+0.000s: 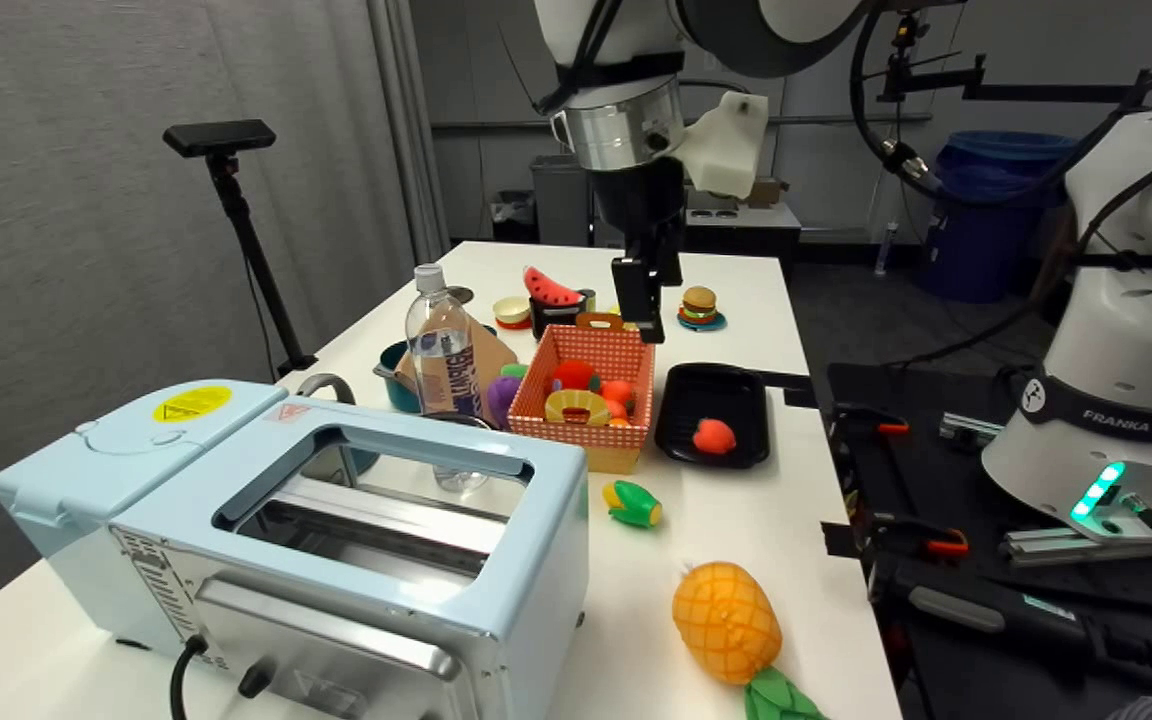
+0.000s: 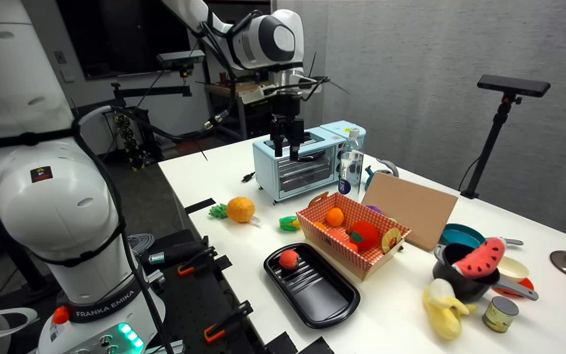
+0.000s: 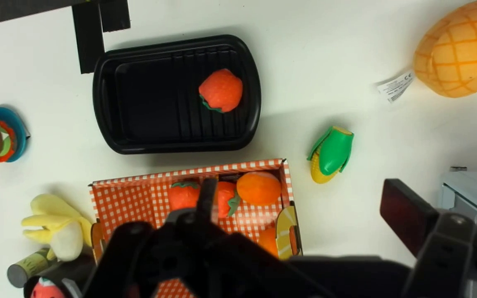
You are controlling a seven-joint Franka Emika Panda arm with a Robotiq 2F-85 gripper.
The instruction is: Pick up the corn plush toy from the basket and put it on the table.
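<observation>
though well apart, corn below gripper

the black two-fingered gripper hangs above the long white table, where the green-and-yellow corn plush toy lies near the red-checked rectangular basket.

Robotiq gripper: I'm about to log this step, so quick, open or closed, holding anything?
Robotiq gripper: open, holding nothing; the toy corn lies on the table.

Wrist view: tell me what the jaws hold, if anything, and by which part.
Nothing: the jaws stand open, and the corn toy lies on the table.
</observation>
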